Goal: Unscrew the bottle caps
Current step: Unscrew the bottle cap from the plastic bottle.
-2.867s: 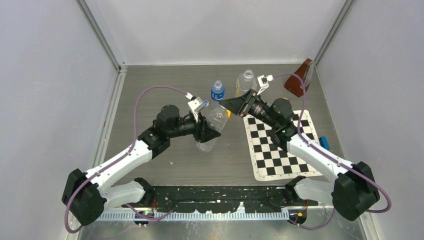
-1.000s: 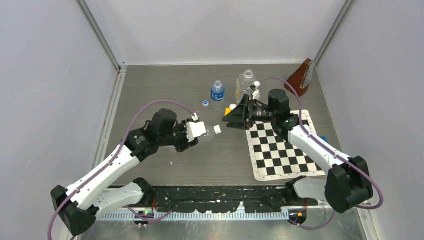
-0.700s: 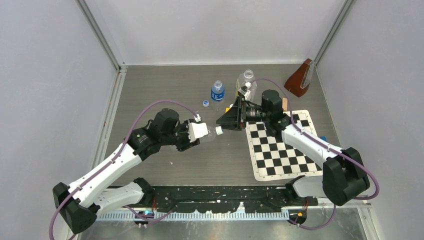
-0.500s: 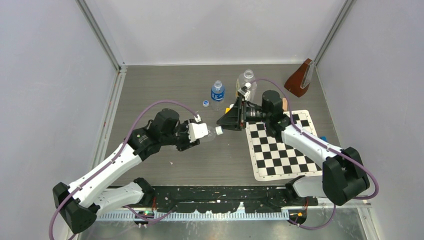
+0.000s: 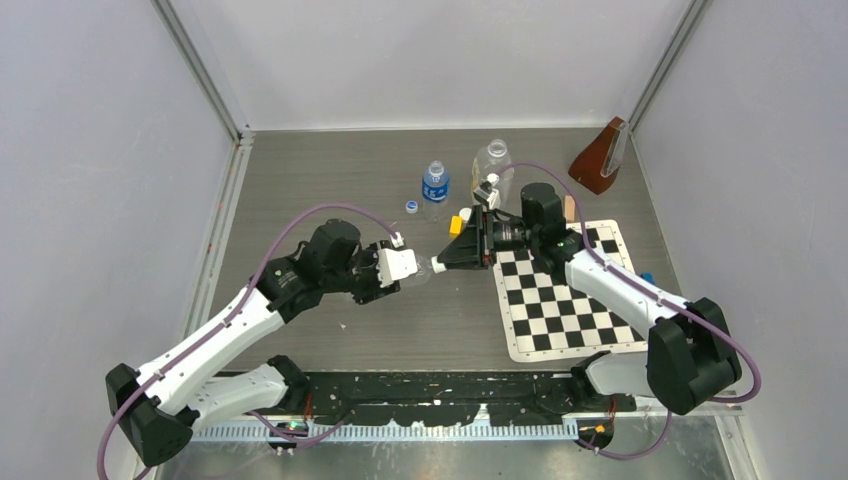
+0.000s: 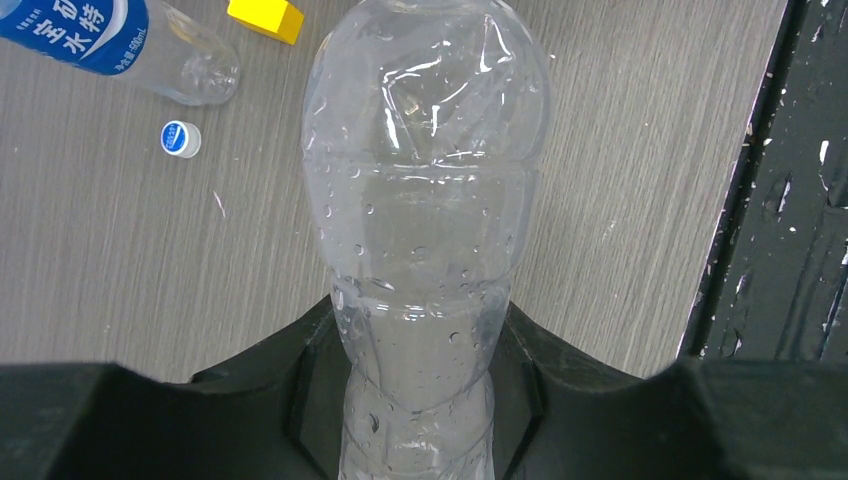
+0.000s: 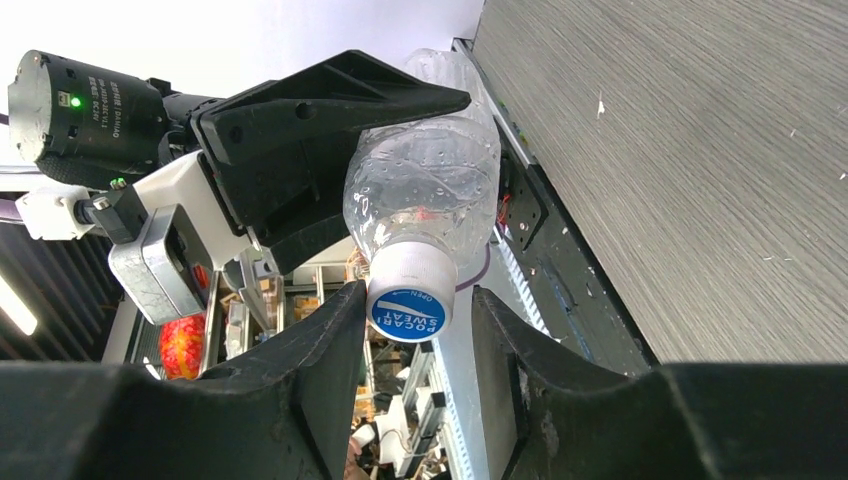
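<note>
Cap [image 7: 410,288] on the slim bottle [image 6: 425,200] is your job right now: white collar, blue printed top, sitting dead between the fingers of the right gripper [image 5: 447,261]. One finger looks to be against its side and the other shows a sliver of daylight, so I cannot tell whether you have it pinched. The cap looks fully seated on the neck, so as far as I can see no turning is done here.

The bottle is off the table [image 5: 330,170], lying level in mid-air between the two grippers, neck pointing at the right one. The left gripper [image 6: 418,335] is clamped on its narrow waist, jaws drawn in tight against the plastic. It looks like a firm hold.

Score so far: two loose caps lie on the table, one beside the blue bottle [image 5: 434,182] and one by the yellow block, so I'd call two bottles done. I can't tell which one each came off. The blue bottle and the wide bottle [image 5: 491,160] stand upright at the back, their caps off, it seems. So this cap is to come, and likely none after it.

Around you, the yellow block [image 5: 456,224] sits on the table near the right gripper, on its far side. The checkered mat [image 5: 570,310] lies off to the right, and a brown thing [image 5: 598,157] stands in the far right corner. Nothing sits between fingers and cap. My worry is the thin bottle: it may twist in the left jaws when you turn.
</note>
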You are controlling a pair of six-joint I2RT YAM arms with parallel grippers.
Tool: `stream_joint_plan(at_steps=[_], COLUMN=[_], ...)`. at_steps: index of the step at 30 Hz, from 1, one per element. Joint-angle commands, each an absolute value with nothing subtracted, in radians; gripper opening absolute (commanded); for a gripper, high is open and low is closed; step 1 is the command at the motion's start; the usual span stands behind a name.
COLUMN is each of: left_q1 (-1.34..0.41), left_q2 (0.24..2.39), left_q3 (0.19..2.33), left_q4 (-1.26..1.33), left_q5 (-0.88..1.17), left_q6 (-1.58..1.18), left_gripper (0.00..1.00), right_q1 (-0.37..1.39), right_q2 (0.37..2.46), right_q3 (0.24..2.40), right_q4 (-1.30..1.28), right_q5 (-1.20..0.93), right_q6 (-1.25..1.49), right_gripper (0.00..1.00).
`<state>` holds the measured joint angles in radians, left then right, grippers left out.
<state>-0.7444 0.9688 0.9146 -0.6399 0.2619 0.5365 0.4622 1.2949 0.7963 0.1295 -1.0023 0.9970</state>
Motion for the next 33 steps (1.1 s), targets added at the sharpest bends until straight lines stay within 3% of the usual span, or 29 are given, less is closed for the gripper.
stream_joint_plan(at_steps=[1, 11, 19, 23, 29, 33], left_q1=[-0.744, -0.747, -0.750, -0.750, -0.750, -0.751], left_q2=[0.951, 0.954, 0.955, 0.954, 0.954, 0.954], left_q3=[0.927, 0.925, 0.922, 0.919, 0.919, 0.928], left_q4=[-0.582, -0.578, -0.575, -0.572, -0.567, -0.577], left_q5=[0.269, 0.277, 0.282, 0.289, 0.329, 0.392], left_q6=[0.541, 0.538, 0.536, 0.532, 0.526, 0.521], left_gripper=[0.00, 0.00, 0.00, 0.00, 0.00, 0.00], right_q1=[0.468, 0.489, 0.504, 0.509, 0.531, 0.553], right_q2=[1.264, 1.272, 1.280, 1.275, 1.276, 1.245], right_q3=[0.838, 0.841, 0.828, 0.820, 0.814, 0.813], right_q4=[0.092, 0.116, 0.172, 0.192, 0.273, 0.280], right_q5=[-1.025, -1.003, -0.960, -0.948, -0.985, -1.011], right_q6=[0.940, 0.952, 0.980, 0.980, 0.972, 0.854], right_gripper=[0.48, 0.49, 0.43, 0.33, 0.03, 0.01])
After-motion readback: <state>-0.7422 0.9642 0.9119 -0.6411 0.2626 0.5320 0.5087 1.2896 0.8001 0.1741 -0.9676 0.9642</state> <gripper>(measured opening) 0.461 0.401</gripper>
